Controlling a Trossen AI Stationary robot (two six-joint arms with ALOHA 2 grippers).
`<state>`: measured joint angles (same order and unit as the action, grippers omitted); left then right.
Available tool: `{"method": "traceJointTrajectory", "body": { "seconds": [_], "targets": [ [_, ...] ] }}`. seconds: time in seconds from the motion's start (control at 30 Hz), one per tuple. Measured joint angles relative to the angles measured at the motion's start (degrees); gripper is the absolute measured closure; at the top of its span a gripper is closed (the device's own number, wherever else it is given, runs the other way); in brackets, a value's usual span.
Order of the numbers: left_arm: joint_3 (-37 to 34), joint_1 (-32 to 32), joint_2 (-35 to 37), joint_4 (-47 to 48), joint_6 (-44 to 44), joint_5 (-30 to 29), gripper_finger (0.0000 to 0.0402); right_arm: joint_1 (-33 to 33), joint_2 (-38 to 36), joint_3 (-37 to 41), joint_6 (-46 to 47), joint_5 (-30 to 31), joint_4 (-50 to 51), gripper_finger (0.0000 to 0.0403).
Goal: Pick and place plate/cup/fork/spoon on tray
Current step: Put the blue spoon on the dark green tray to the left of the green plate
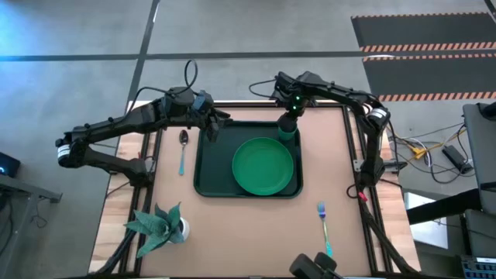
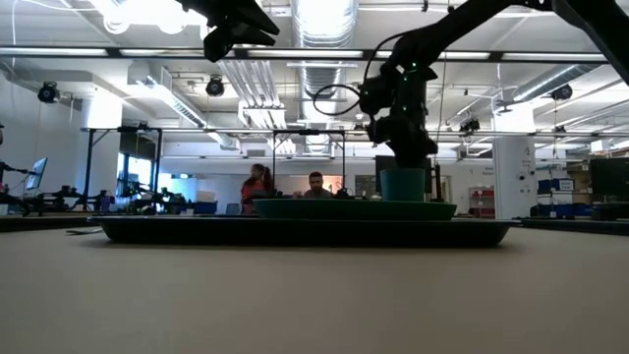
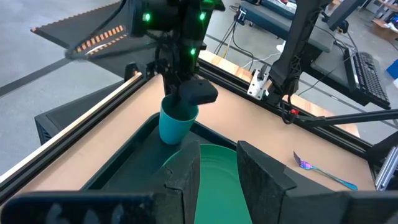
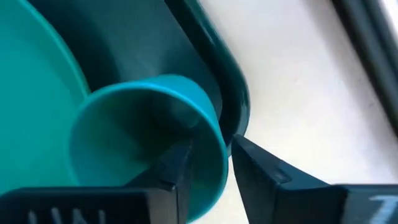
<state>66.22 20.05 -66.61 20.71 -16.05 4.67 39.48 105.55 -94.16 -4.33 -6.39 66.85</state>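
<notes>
Presently, left to right across the worktop (image 1: 256,225):

Spoon (image 1: 183,147): lies on the bare worktop just left of the tray, not yet placed. Risk, as I judge it: a slim, flat handle may slip from the fingers or be nudged against the tray wall.

Left gripper (image 1: 211,128): hovers over the tray's far left corner, fingers part-open and empty, holding nothing.

Tray (image 1: 205,167): holds the plate and the cup; no cutlery in it.

Plate (image 1: 263,165): lies flat in the tray's right half, empty.

Cup (image 4: 146,134): stands upright in the tray's far right corner, just beside the plate rim and close to the tray wall; nothing visible inside it.

Right gripper (image 4: 208,158): at the cup, one finger inside the mouth and one outside; whether they press the rim or stand slack I cannot tell. Risk: if the inner finger drags on the rim as the arm lifts, the light cup could tip onto the plate or over the tray wall.

Fork (image 1: 323,225): on the worktop, near the right edge, well apart from the tray.
</notes>
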Motion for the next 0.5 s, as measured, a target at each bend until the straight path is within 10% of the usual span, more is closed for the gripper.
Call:
{"method": "traceJointTrajectory", "body": {
  "seconds": [0.2,0.5],
  "targets": [
    [0.0,0.0,0.0,3.0,0.0,-2.6,0.0314,-0.1,-2.3,-5.8,-0.2,0.0,0.5,0.0294],
    [0.0,-0.3,-0.4,36.3,-20.0,-27.0,0.0314,-1.7,-7.5,-16.1,-0.4,-3.0,0.9,0.0303]
  ]
}}
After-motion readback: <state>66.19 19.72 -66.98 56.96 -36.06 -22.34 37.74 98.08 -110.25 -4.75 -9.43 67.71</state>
